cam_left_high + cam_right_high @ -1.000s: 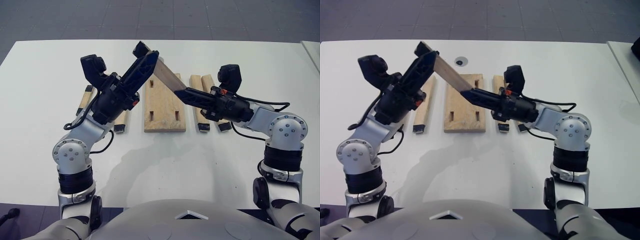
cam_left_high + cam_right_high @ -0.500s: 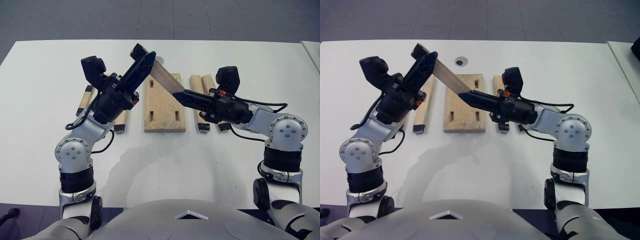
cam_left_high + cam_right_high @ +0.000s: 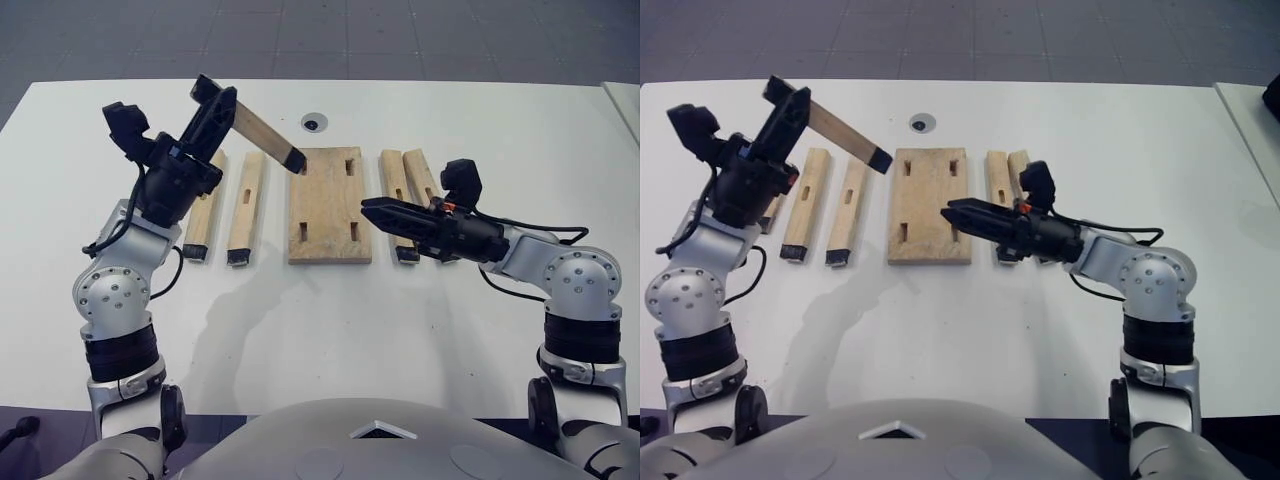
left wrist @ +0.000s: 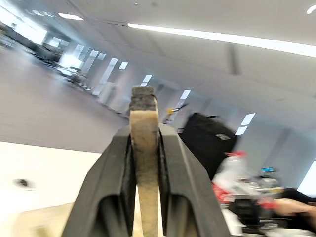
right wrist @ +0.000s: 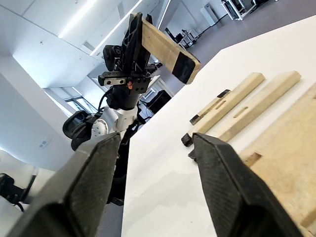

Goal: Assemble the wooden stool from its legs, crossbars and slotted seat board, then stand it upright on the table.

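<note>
Left of board (image 3: 328, 215), aloft: left gripper (image 3: 215, 100) clamps crossbar (image 3: 262, 131), tip angled boardward, carried off left | right gripper (image 3: 370, 208) spread over board's right edge, likely to steady it.

The right gripper (image 3: 370, 207) has let go of the crossbar and drawn back to the right, its fingers parted above the seat board (image 3: 328, 215). The left gripper (image 3: 216, 100) alone has swung the crossbar off to the left.
</note>
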Controlling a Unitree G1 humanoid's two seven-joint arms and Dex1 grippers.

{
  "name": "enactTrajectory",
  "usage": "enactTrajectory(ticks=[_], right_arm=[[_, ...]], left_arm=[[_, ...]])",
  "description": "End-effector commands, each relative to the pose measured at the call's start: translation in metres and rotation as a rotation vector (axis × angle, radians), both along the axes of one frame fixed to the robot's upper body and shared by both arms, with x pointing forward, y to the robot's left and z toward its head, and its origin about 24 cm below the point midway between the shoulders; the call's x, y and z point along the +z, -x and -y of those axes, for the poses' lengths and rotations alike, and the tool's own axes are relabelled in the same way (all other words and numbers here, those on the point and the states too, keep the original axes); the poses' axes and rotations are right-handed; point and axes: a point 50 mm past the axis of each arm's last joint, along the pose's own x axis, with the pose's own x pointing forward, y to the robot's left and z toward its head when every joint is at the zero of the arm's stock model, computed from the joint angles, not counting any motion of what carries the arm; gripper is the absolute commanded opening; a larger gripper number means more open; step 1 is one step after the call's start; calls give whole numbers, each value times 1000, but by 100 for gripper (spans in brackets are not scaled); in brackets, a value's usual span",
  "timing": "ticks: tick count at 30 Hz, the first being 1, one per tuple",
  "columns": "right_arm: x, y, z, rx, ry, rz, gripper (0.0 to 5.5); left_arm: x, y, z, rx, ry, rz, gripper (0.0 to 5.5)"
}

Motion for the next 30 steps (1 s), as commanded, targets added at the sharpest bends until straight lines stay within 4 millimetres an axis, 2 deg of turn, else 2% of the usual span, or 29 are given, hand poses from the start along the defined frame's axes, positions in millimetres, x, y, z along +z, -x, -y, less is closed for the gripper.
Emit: enactTrajectory(ticks=[1, 4, 9, 14, 19, 25, 30], right_arm=[[-10, 16, -2, 3, 36, 1, 347], [-13, 21, -6, 1, 29, -2, 399], [-19, 30, -11, 0, 28, -18, 472], [-19, 30, -10, -5, 35, -17, 538], [-22, 31, -9, -3, 49, -21, 540], [-24, 33, -9, 2, 53, -27, 540], [-23, 32, -8, -1, 57, -24, 540]], left_arm=[[-32, -7, -34, 378, -304, -61, 42], [-39, -11, -49, 529, -410, -42, 42], [-52, -14, -53, 563, -422, -56, 42], [-58, -16, -56, 560, -437, -70, 42], [-59, -15, -53, 555, -412, -75, 42], [-44, -17, -46, 549, -391, -20, 42], [-48, -14, -45, 550, -409, -39, 42]])
